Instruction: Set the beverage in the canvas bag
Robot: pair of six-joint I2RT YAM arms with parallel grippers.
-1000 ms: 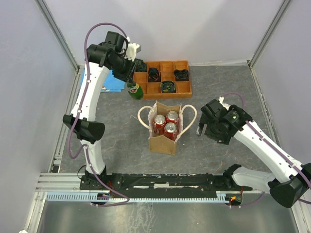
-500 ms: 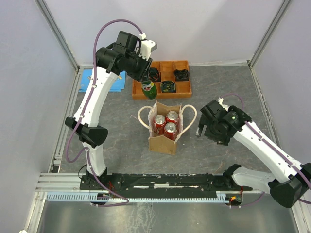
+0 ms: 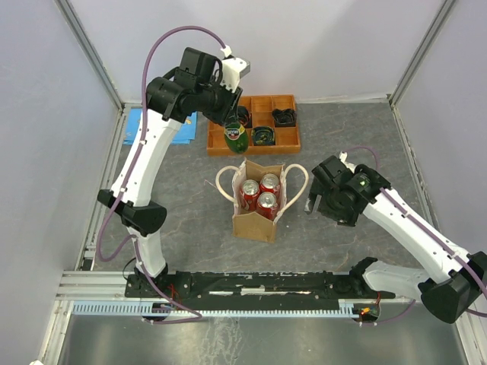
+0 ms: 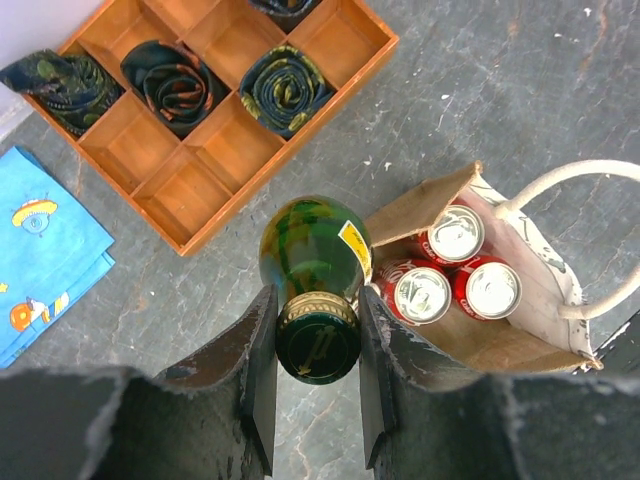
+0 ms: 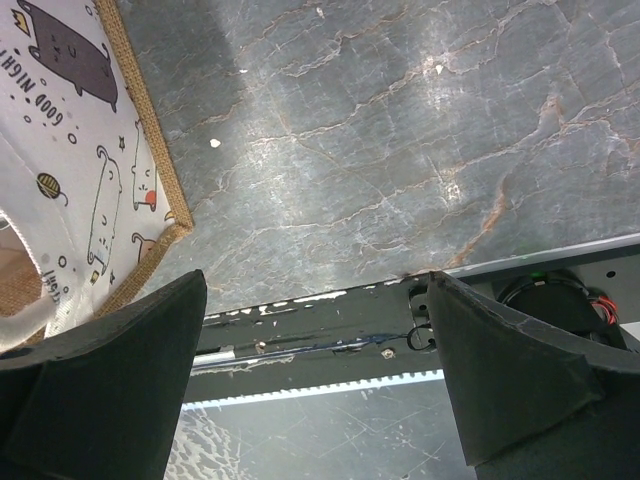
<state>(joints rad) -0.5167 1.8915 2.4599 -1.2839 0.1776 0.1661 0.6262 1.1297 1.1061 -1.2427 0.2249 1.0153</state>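
My left gripper (image 4: 316,345) is shut on the capped neck of a green glass bottle (image 4: 314,250), the beverage, which hangs upright in the air. In the top view the bottle (image 3: 233,138) hangs just behind the canvas bag (image 3: 260,199), over the tray's front edge. The tan bag (image 4: 470,335) stands upright with cream rope handles and three red cans (image 4: 455,280) inside; the near-left part of its opening is free. My right gripper (image 5: 318,330) is open and holds nothing, low beside the bag's right side (image 5: 80,170), with the gripper (image 3: 313,204) just right of the bag.
An orange compartment tray (image 3: 289,141) with rolled dark ties stands behind the bag. A blue cloth (image 3: 163,129) lies left of the tray. Metal frame posts and pale walls bound the grey table (image 3: 190,190).
My left arm has carried the bottle from left of the tray rightward, toward the bag's back edge. The right arm has barely moved.
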